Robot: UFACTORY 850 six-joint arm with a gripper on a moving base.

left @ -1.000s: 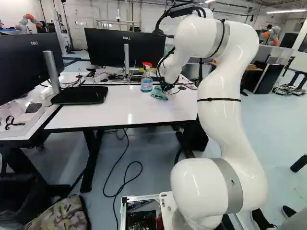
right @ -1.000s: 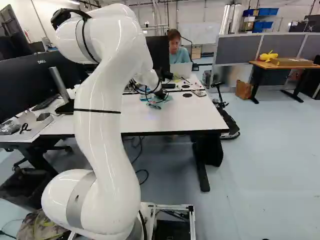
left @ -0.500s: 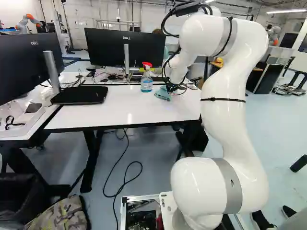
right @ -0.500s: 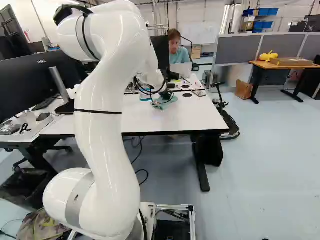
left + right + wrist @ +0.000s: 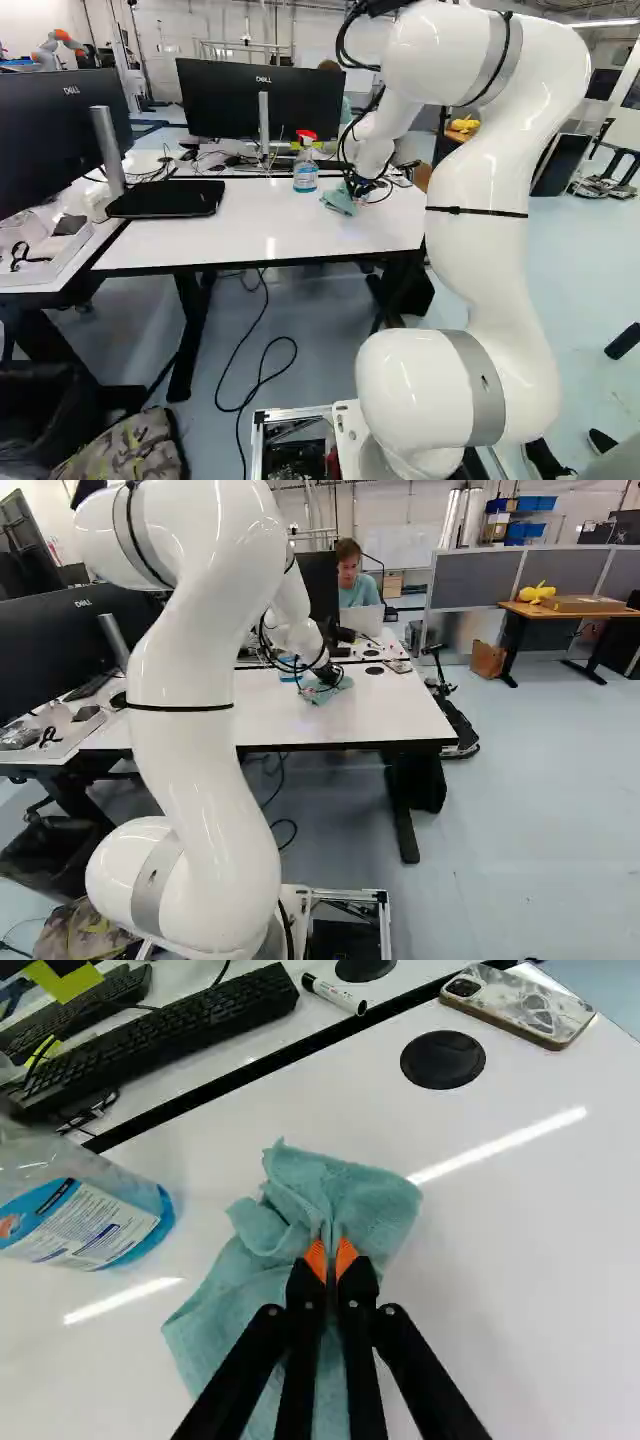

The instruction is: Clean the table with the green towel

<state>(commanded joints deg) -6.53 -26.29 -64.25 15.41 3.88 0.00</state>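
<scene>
A lab with office desks: monitors [image 5: 260, 98], keyboard [image 5: 170, 1035], another robot [image 5: 55, 47], grey partitions [image 5: 475, 582].

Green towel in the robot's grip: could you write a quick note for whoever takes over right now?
Gripper: shut on the green towel, which is bunched between its orange pads and spreads over the white table.
Nearby: the spray bottle stands upright beside the towel, not touching it. A phone lies farther off, near a round black cover.
Done: towel in hand and down on the table. How much is wiped, I cannot tell.
Left: probably wiping the open tabletop, then letting go of the towel. I'd steer wide of the bottle; it could tip.
</scene>
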